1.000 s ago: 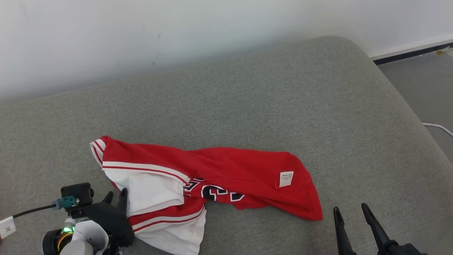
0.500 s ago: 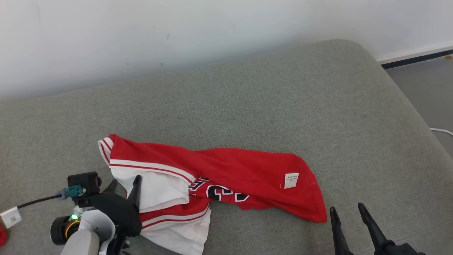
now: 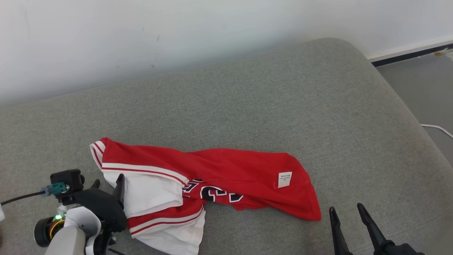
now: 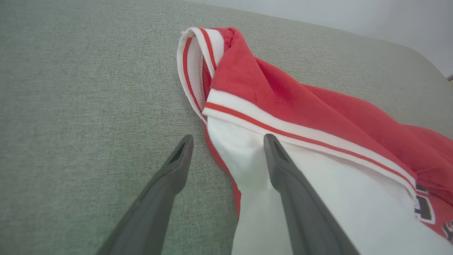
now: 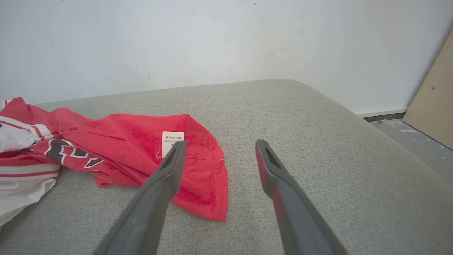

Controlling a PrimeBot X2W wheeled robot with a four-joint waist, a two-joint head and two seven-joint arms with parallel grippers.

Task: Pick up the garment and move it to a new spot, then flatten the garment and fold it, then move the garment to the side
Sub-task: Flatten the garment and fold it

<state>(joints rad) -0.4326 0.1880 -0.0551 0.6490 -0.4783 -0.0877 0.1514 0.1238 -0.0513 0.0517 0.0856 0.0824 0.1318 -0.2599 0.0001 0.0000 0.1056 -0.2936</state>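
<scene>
Rightward, open cushion (image 3: pixel 354 124) past garment (image 3: pixel 230 170) edge.

The garment (image 3: pixel 230 166) lies on the cushion (image 3: pixel 283 106) before the wall (image 3: pixel 177 35), between the left gripper (image 3: pixel 108 179) and right gripper (image 3: pixel 346 207).

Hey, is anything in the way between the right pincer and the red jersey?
Nothing visible. Bare grey cushion separates the open right pincer from the jersey's red hem, just to its left.
</scene>
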